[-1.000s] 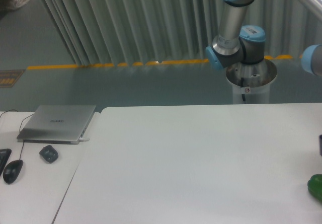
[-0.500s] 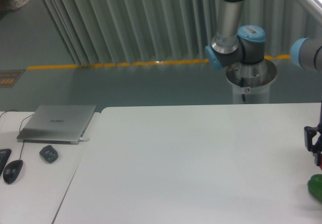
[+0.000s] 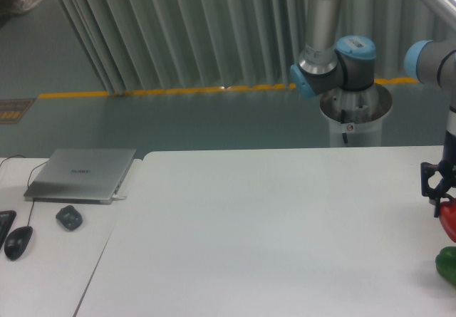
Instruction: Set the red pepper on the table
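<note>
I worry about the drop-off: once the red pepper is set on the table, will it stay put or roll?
The pepper looks rounded and glossy, so it may well roll or slide on the smooth table. It hangs at the hand near the table's right edge, just above the green vegetable, which it might nudge.

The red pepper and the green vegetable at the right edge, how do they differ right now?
The red pepper is bright red; the green vegetable is dark green. The red pepper sits higher in the picture, right under the gripper, which seems to hold it, while the green vegetable lies lower on the table with nothing touching it. Both are glossy, rounded and cut off by the picture's right edge.
</note>
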